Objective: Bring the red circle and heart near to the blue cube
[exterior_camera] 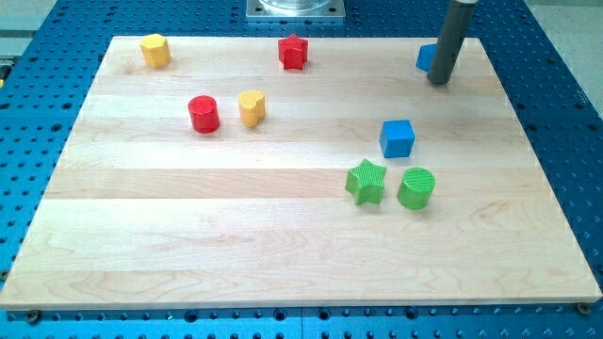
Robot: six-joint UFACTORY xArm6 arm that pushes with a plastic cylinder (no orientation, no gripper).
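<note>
The red circle (203, 114) sits left of the board's middle, with the yellow heart (252, 107) just to its right, close but apart. The blue cube (397, 138) sits right of the middle. My tip (439, 81) rests on the board at the view's top right, far from the red circle and the heart and above the blue cube. It stands right against a second blue block (426, 57), which the rod partly hides, so its shape is unclear.
A green star (366, 183) and a green circle (415, 188) sit just below the blue cube. A red star (294, 52) sits at the top middle. A yellow block (155, 50) sits at the top left. The wooden board (188, 254) lies on a blue perforated table.
</note>
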